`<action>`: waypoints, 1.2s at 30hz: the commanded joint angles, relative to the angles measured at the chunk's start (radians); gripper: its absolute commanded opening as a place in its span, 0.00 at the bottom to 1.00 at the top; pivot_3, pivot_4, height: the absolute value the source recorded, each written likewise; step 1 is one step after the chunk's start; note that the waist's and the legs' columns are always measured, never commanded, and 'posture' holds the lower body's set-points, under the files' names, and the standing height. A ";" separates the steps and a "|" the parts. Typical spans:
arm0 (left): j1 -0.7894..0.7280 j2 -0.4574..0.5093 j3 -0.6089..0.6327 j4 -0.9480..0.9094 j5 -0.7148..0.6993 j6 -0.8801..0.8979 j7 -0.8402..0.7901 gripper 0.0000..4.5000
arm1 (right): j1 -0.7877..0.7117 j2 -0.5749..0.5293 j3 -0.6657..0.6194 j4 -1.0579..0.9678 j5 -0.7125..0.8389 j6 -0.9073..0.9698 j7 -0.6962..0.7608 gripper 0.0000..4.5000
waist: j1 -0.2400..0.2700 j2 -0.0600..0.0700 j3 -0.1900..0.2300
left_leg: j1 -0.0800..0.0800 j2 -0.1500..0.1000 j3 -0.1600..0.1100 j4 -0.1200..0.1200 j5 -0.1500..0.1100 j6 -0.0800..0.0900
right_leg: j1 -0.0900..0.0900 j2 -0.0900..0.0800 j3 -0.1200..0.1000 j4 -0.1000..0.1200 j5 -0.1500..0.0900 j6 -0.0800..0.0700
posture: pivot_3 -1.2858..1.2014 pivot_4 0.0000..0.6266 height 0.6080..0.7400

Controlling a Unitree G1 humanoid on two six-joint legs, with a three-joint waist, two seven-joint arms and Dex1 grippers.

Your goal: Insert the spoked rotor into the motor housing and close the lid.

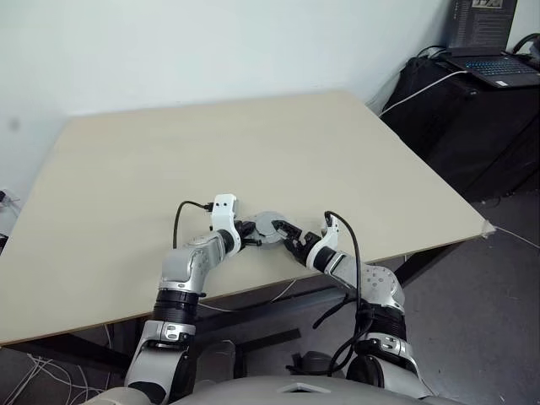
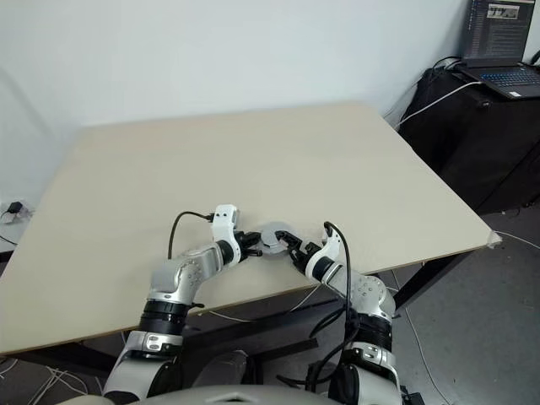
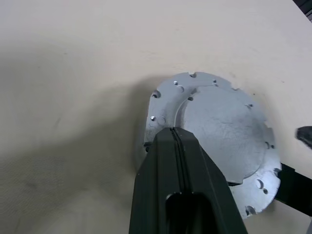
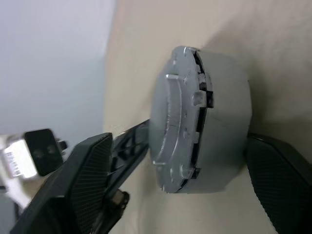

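grey lid point(image 3: 222, 126) caps the motor housing point(image 4: 224, 122) on the table point(image 1: 253, 152); left gripper point(image 3: 171, 139) closed at its 9 o'clock edge, right gripper point(image 4: 195, 195) spread wide around it.

Pale-grey lid point(image 3: 219, 131) seated flat atop round grey motor housing point(image 4: 224, 122), near table's front edge.

Pale beige table point(image 1: 253, 152), grey lidded motor housing point(image 1: 268, 228) resting near its front edge
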 commanded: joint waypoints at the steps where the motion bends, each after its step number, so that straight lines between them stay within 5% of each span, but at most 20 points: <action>1: 0.004 -0.028 -0.052 -0.007 -0.022 0.026 -0.039 0.00 | -0.018 0.045 0.059 -0.067 0.082 0.029 0.064 0.72 | 0.000 0.000 0.000 | 0.000 0.000 0.000 0.000 0.000 0.000 | 0.000 0.000 0.000 0.000 0.000 0.000 | 0.52 0.00 1.00; 34: 0.008 -0.037 -0.056 -0.010 -0.014 0.027 -0.046 0.00 | -0.025 0.049 0.072 -0.012 0.023 -0.092 0.046 0.72 | -0.006 0.000 0.000 | 0.000 -0.001 0.000 0.000 0.000 0.000 | 0.000 -0.001 0.001 0.000 0.000 0.000 | 0.52 0.00 1.00; 36: 0.008 -0.036 -0.056 -0.010 -0.013 0.027 -0.046 0.00 | -0.023 0.051 0.067 -0.014 0.031 -0.100 0.044 0.65 | -0.005 0.000 0.000 | 0.000 -0.001 0.000 0.000 0.000 0.000 | 0.000 -0.001 0.001 0.000 0.000 0.000 | 0.52 0.00 1.00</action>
